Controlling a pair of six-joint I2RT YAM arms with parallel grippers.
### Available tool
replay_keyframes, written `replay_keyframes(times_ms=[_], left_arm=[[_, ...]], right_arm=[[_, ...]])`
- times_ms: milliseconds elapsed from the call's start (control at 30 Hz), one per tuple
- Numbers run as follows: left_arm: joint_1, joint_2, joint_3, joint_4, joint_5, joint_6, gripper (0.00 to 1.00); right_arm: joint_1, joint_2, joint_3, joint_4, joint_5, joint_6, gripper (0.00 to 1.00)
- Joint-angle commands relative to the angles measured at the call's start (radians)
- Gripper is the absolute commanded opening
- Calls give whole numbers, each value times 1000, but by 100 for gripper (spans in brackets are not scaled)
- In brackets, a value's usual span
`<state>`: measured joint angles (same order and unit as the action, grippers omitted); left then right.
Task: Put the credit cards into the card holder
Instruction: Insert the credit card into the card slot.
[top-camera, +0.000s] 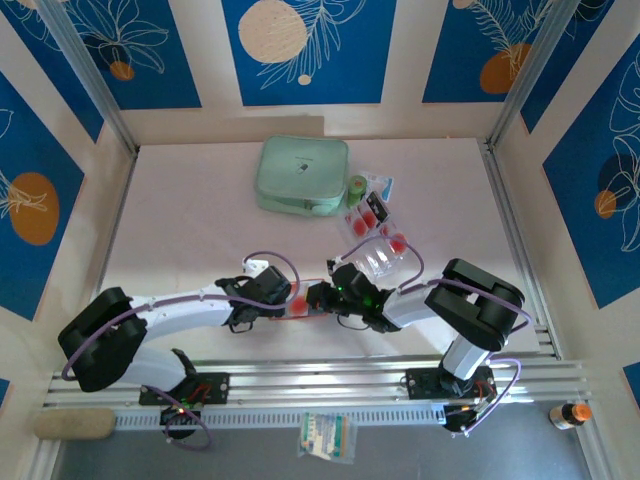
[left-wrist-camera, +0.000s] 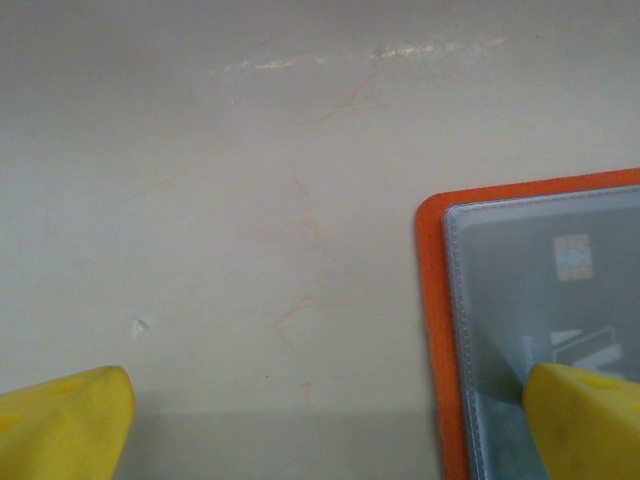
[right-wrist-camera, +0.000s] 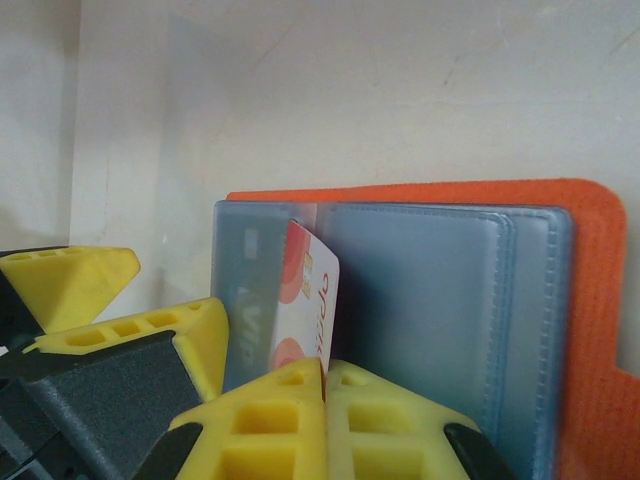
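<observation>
Now, you're clamping card (right-wrist-camera: 312, 290) in right gripper (right-wrist-camera: 325, 395); left gripper (left-wrist-camera: 325, 430) gaping, pinning wallet (right-wrist-camera: 590, 300). Be tilting card toward empty pocket (right-wrist-camera: 430, 320) at 3 o'clock.

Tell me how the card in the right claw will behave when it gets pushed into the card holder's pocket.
The card stands straight on edge in the shut right claw, so it is probably stiff and light, though thin enough to flex if jammed. The card holder looks soft and flat; it may slide unless pinned.
</observation>
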<state>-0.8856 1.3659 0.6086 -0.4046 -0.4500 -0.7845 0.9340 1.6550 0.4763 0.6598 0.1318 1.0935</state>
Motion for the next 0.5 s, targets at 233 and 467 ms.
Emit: replay_keyframes(times_ms=[233,467], left_arm=[[7,-10,-18,-31,-6,-10,100],[8,-17,-4,-37,-4,-8,100]], right_arm=[[7,64,36,-101,-52,2,0],[-2,94,79,-158,-97,-10,0]])
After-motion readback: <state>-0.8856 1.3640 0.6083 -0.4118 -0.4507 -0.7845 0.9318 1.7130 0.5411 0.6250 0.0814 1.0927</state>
